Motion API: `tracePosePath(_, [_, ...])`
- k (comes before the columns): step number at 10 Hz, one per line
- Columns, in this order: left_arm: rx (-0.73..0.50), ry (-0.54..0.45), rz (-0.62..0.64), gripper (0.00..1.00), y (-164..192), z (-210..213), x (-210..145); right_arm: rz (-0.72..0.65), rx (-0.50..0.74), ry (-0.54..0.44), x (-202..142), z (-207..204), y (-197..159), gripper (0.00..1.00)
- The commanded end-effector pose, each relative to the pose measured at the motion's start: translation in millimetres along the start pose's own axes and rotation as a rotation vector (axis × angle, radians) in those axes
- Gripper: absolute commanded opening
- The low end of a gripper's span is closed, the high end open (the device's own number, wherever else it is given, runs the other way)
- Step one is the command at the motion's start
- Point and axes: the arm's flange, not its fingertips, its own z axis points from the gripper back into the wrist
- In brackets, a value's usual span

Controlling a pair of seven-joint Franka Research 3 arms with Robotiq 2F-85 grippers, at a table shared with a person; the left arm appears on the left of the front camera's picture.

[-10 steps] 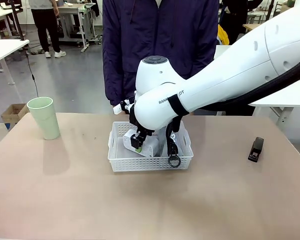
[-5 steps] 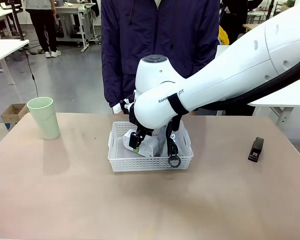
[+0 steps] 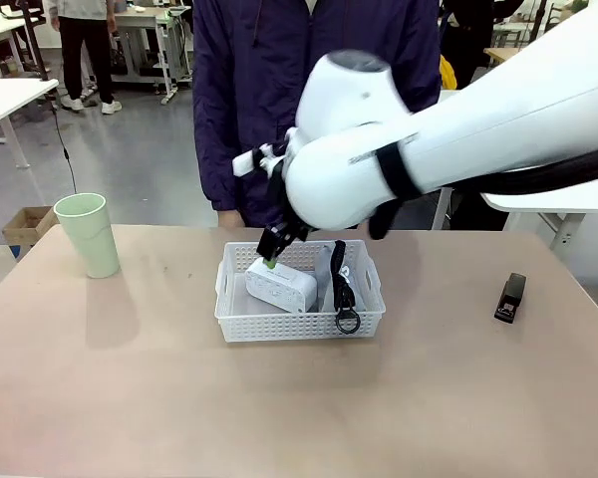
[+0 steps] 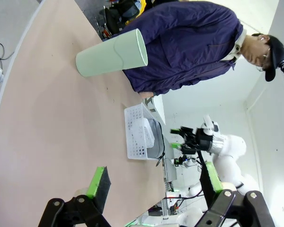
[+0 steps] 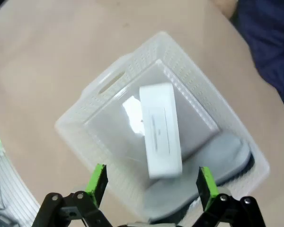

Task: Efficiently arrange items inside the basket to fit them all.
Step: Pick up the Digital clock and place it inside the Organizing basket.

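Hovering above the basket, right arm aims spread jaws at white box.

Box, pouch in basket; cup left

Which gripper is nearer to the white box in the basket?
Right. The right gripper hovers open just above the white box; the left gripper is far off, with bare table between it and the basket.
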Motion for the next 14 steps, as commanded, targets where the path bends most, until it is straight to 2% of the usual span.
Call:
tracePosePath(1, [-0.024, -0.014, -0.023, 1.00, -2, -3, -3, -0.144, 0.151, -0.044, -98, 61, -30, 1.00])
tracePosePath(3, [-0.024, -0.014, -0.023, 1.00, -2, -3, -3, -0.286, 0.309, -0.110, -181, 84, -61, 1.00])
tracePosePath(4, [-0.024, -0.014, -0.023, 1.00, -2, -3, -3, -0.337, 0.356, -0.194, -226, 102, -77, 1.00])
tracePosePath(6, [-0.024, -0.014, -0.023, 1.00, -2, -3, -3, -0.487, 0.401, -0.261, -293, 138, -106, 1.00])
tracePosePath(7, [-0.024, -0.014, -0.023, 1.00, -2, -3, -3, -0.552, 0.410, -0.329, -327, 150, -122, 1.00])
tracePosePath(9, [-0.024, -0.014, -0.023, 1.00, -2, -3, -3, -0.727, 0.454, -0.348, -392, 164, -141, 1.00])
tracePosePath(10, [-0.024, -0.014, -0.023, 1.00, -2, -3, -3, -0.838, 0.491, -0.276, -424, 160, -146, 1.00])
tracePosePath(11, [-0.024, -0.014, -0.023, 1.00, -2, -3, -3, -0.891, 0.534, -0.360, -463, 149, -140, 1.00])
tracePosePath(12, [-0.024, -0.014, -0.023, 1.00, -2, -3, -3, -0.948, 0.502, -0.407, -503, 132, -123, 1.00])
tracePosePath(13, [-0.024, -0.014, -0.023, 1.00, -2, -3, -3, -0.997, 0.518, -0.525, -547, 111, -96, 1.00])
tracePosePath(14, [-0.024, -0.014, -0.023, 1.00, -2, -3, -3, -1.037, 0.561, -0.588, -576, 99, -77, 1.00])
